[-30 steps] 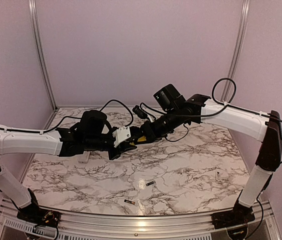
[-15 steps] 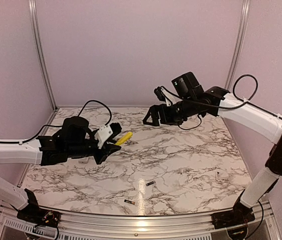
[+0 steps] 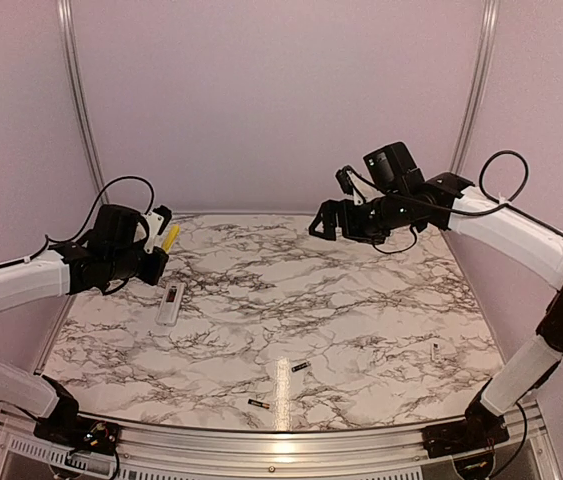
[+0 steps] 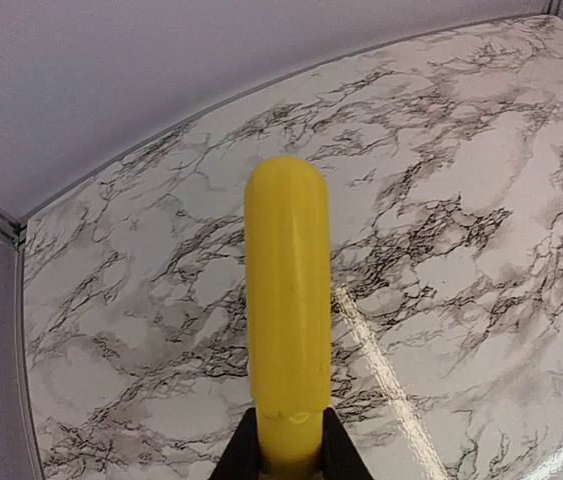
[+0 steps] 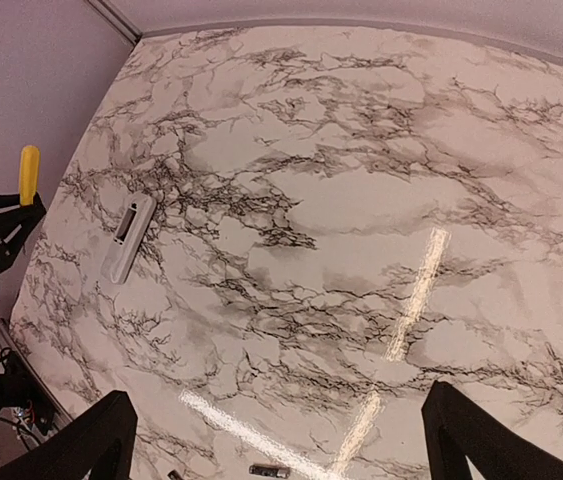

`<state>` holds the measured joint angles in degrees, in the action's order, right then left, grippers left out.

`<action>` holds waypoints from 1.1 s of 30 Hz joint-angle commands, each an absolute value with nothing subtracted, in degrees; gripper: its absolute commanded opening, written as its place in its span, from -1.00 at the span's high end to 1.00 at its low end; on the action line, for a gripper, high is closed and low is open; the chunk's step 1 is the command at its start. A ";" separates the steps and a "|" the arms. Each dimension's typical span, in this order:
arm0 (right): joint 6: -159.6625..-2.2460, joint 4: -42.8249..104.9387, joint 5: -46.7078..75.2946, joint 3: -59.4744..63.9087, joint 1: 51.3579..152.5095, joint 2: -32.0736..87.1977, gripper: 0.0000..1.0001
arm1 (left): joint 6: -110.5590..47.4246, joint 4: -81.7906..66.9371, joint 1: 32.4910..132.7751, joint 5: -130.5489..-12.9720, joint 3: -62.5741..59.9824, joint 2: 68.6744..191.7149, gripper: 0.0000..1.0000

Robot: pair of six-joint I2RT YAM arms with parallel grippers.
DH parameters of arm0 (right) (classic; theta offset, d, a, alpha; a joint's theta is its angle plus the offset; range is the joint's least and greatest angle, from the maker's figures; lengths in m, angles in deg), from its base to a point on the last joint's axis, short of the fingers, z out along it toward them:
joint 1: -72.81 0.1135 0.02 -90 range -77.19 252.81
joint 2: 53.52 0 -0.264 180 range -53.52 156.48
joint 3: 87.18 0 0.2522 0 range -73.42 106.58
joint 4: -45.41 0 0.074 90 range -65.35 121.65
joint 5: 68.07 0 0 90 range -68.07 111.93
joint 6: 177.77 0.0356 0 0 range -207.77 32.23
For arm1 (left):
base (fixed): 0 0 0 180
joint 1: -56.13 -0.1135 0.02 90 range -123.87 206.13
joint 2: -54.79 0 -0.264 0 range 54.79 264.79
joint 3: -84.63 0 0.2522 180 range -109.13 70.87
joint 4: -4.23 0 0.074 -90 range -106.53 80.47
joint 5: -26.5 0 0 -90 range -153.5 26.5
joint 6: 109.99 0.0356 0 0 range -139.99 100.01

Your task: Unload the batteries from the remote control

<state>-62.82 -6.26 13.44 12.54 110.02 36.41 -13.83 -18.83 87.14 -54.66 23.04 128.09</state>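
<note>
Firmly the left gripper [image 4: 283,452] clamps the yellow screwdriver [image 4: 286,310]; the remote control [image 3: 170,302] lies just beneath it. The right gripper [image 3: 323,224] hangs wide open, empty.

Shaft of the yellow screwdriver [image 4: 286,310] — unseen, probably inside left hand [image 4: 286,455]

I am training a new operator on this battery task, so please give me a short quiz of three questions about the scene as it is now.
1. Fill in: the white remote control lies on the marble table nearer the ____ arm.
2. Where are the two batteries? A) inside the remote control; B) loose on the table near its front edge; C) against the back wall.
3. True or false: the left gripper is shut on the yellow-handled screwdriver.
Key: 1 left; 2 B; 3 true.
</note>
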 commanded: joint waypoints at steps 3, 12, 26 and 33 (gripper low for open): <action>-62.23 -5.26 13.33 12.65 109.81 37.80 -0.97 | -17.70 -28.52 79.27 -48.03 19.89 132.46 1.00; -61.48 -5.50 13.28 11.56 109.81 37.21 -0.97 | -19.55 -27.95 70.05 -48.81 20.37 141.24 1.00; -61.05 -6.48 13.01 10.96 109.81 36.58 -0.97 | -19.57 -24.48 67.03 -48.42 22.51 149.25 0.96; -60.93 -6.56 13.06 10.63 109.76 36.33 -0.97 | -19.55 -25.11 67.03 -48.76 22.75 150.94 0.52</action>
